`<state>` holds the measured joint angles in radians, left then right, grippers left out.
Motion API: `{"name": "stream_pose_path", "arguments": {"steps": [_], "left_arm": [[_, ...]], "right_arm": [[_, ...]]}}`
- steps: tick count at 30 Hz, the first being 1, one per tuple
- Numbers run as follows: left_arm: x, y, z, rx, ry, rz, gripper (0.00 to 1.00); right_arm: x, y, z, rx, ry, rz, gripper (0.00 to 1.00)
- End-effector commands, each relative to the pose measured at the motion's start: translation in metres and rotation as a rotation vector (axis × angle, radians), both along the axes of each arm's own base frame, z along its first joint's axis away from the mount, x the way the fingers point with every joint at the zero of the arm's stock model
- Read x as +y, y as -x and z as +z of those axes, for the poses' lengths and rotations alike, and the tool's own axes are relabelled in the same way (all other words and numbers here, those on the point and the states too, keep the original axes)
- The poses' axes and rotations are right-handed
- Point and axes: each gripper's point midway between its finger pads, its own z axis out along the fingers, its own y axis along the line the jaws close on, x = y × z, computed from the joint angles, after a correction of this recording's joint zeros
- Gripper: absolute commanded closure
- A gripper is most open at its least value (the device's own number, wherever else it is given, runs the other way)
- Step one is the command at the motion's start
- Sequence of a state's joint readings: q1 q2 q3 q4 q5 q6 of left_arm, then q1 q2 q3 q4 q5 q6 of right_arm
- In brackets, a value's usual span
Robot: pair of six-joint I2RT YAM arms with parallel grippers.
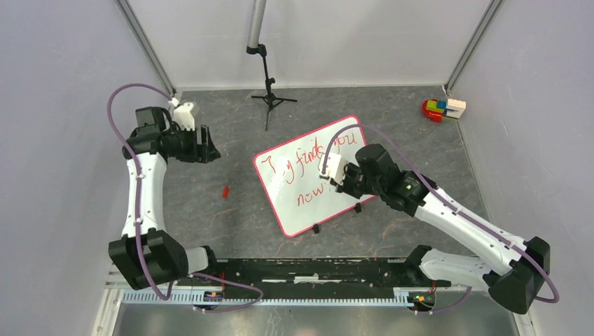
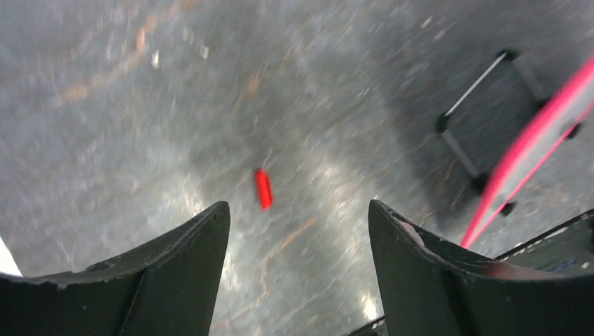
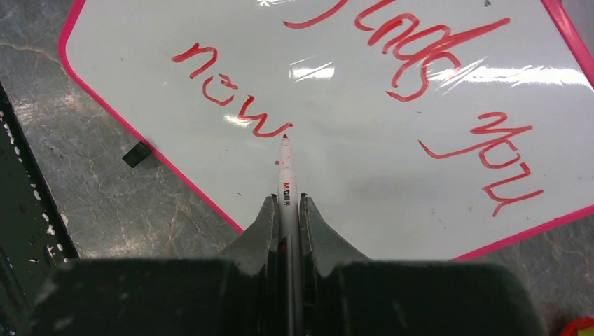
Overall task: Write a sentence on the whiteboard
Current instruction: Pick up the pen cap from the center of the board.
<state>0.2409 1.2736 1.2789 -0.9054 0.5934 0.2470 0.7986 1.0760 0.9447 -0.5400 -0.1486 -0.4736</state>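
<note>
The whiteboard [image 1: 294,199] with its red-pink frame lies tilted in the middle of the table. It also fills the right wrist view [image 3: 364,168]. The sentence [image 1: 308,157] is in red cursive in two lines; the lower line reads "now" [image 3: 231,98]. My right gripper [image 1: 337,180] is over the board and shut on a white marker [image 3: 286,178]. The marker's red tip sits at the end of the word "now". My left gripper [image 1: 210,150] is open and empty at the left, above the table. A red marker cap [image 1: 225,190] lies on the table and shows between its fingers [image 2: 263,189].
A black tripod stand [image 1: 270,98] stands at the back centre. Coloured toy blocks [image 1: 443,109] lie in the back right corner. Grey walls close in both sides. The board's black clip feet [image 1: 316,229] sit at its near edge.
</note>
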Motion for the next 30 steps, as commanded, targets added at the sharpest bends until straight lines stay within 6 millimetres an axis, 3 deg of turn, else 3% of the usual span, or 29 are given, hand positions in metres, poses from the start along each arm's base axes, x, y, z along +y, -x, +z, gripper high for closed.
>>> {"name": "stream_pose_path", "arguments": {"steps": [1, 4, 6, 14, 30], "left_arm": [[0.032, 0.030, -0.067, 0.184, -0.187, -0.002, 0.22], [0.029, 0.041, -0.098, 0.275, -0.195, -0.053, 0.22], [0.028, 0.047, -0.116, 0.329, -0.197, -0.070, 0.27], [0.019, 0.040, -0.167, 0.362, -0.362, -0.074, 0.40], [0.002, 0.030, -0.218, 0.427, -0.484, -0.062, 0.45]], "right_arm": [[0.007, -0.011, 0.038, -0.028, -0.114, -0.029, 1.00], [0.008, -0.015, 0.045, -0.024, -0.125, -0.037, 1.00], [0.009, -0.017, 0.050, -0.026, -0.133, -0.040, 1.00], [0.014, -0.028, 0.067, -0.036, -0.159, -0.054, 1.00], [0.013, -0.038, 0.083, -0.068, -0.173, -0.084, 1.00]]}}
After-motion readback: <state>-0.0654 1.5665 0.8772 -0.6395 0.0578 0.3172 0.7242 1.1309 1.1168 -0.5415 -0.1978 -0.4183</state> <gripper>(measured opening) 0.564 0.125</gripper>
